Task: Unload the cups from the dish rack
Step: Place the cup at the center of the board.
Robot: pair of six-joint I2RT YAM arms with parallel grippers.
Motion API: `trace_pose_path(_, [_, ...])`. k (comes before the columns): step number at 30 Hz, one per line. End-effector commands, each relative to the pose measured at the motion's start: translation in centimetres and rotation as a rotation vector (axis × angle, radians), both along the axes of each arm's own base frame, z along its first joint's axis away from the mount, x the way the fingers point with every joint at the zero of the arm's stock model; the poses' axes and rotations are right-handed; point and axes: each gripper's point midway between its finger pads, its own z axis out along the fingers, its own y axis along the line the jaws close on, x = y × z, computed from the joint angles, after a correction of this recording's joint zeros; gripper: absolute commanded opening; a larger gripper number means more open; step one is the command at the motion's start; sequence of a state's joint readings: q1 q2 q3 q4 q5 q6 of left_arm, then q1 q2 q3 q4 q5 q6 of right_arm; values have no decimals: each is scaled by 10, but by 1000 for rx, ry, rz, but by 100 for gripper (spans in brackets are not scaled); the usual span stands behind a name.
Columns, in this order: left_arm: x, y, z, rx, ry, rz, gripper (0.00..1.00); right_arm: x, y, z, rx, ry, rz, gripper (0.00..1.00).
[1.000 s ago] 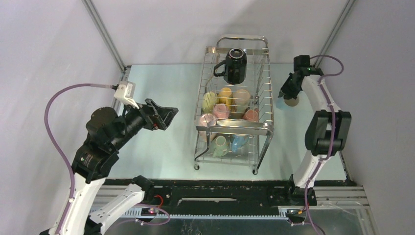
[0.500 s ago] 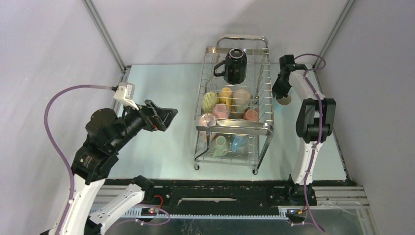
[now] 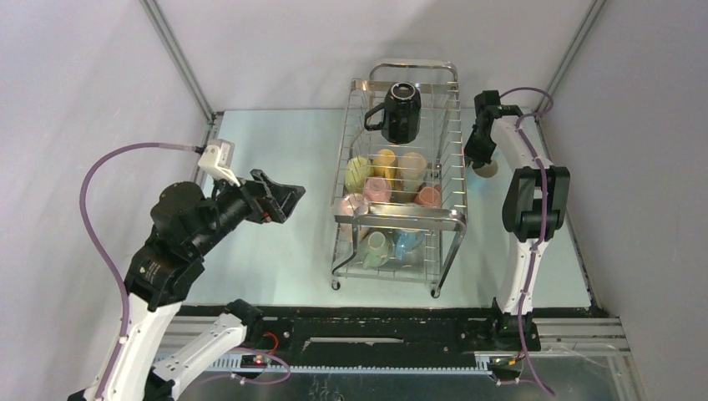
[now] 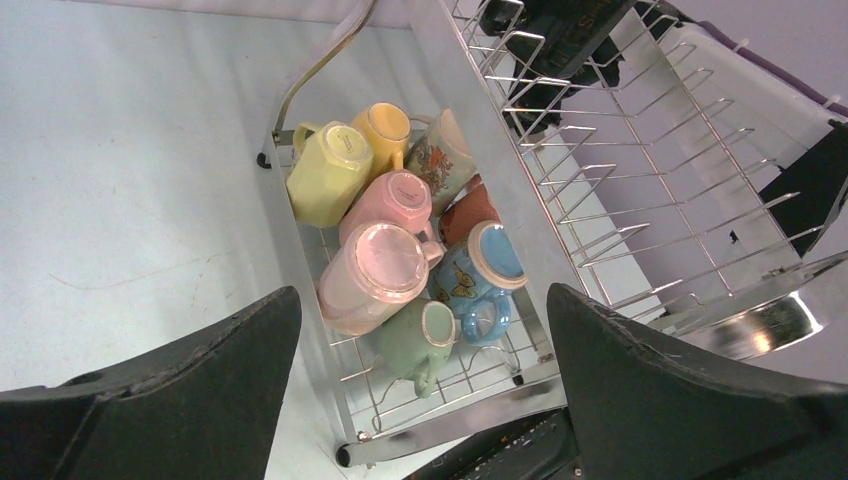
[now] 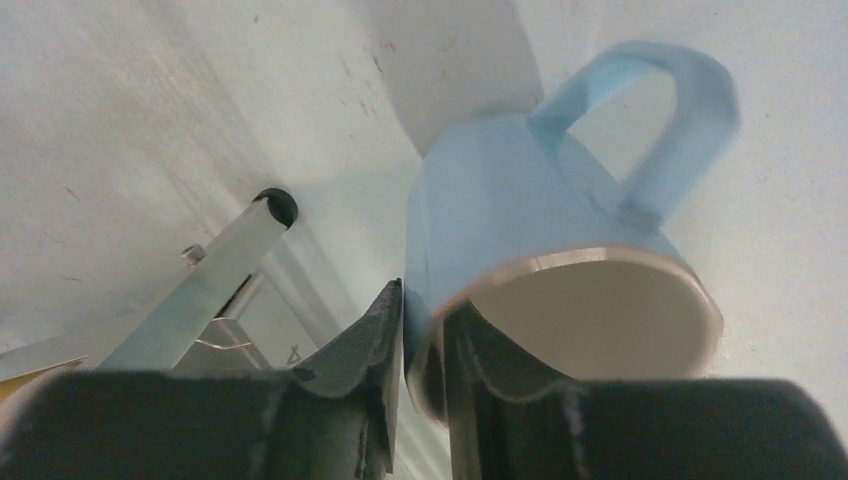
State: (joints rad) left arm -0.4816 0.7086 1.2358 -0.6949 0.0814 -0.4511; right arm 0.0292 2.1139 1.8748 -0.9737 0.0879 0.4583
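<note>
The chrome wire dish rack (image 3: 402,219) stands mid-table. A black mug (image 3: 401,113) sits on its top tier. Lower down lie a yellow-green mug (image 4: 328,172), a yellow one (image 4: 385,128), a cream one (image 4: 445,160), two pink ones (image 4: 370,278), an orange one (image 4: 470,212), a blue butterfly one (image 4: 480,275) and a pale green one (image 4: 415,340). My left gripper (image 3: 284,200) is open and empty, left of the rack; it also shows in the left wrist view (image 4: 420,300). My right gripper (image 5: 425,300) is opening at the rim of a light blue mug (image 5: 520,200), low beside the rack's right side (image 3: 486,170).
A rack leg (image 5: 215,280) stands just left of the light blue mug. Grey walls close in the pale table (image 3: 275,142) at the back and both sides. The black rail (image 3: 376,322) with the arm bases runs along the near edge.
My right gripper has swung left with the light blue mug, close to the rack's right side. The left arm has barely moved.
</note>
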Motion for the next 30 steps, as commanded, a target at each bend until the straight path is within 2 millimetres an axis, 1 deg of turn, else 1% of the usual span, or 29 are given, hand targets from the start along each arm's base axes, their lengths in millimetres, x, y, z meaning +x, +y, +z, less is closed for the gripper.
trace_pose_path(1, [4, -1, 2, 13, -14, -5, 100, 16, 1, 34, -28, -89, 27, 32])
trace_pose_path(5, [5, -2, 1, 16, -10, -9, 100, 18, 3, 48, -23, -120, 34, 41])
trace_pose_path(9, [6, -3, 1, 21, -6, -8, 100, 18, 5, 62, -18, -139, 39, 47])
trace_pose_path(12, [7, -3, 2, 20, -7, -9, 100, 16, 5, 73, -13, -164, 39, 49])
trace_pose_path(17, [9, -6, 4, 19, -7, -15, 100, 13, 7, 85, -1, -187, 42, 50])
trace_pose_path(23, [11, -8, 12, 16, -18, -22, 100, 7, 4, 102, 6, -223, 37, 53])
trace_pose_path(26, [13, -8, 23, 18, -38, -22, 100, 0, 0, 111, 13, -238, 29, 54])
trace_pose_path(27, [14, -7, 29, 19, -49, -18, 100, -3, 0, 118, 18, -253, 27, 54])
trace_pose_path(30, [17, -6, 52, 13, -96, -9, 100, -15, -2, 133, 40, -302, 23, 56])
